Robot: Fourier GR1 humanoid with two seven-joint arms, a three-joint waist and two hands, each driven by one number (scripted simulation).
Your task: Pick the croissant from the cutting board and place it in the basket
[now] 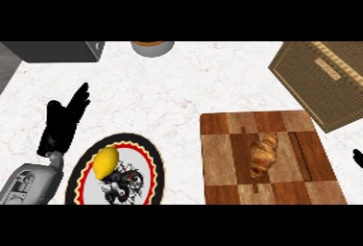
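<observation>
Croissant (264, 154) lies mid cutting board (268, 158), well clear of both hands. Left hand (62, 122) rests fingers straight beside the plate (157, 163). Right hand (358, 157) barely shows at the edge, fingers unreadable. Basket (322, 81) sits upper right.
</observation>
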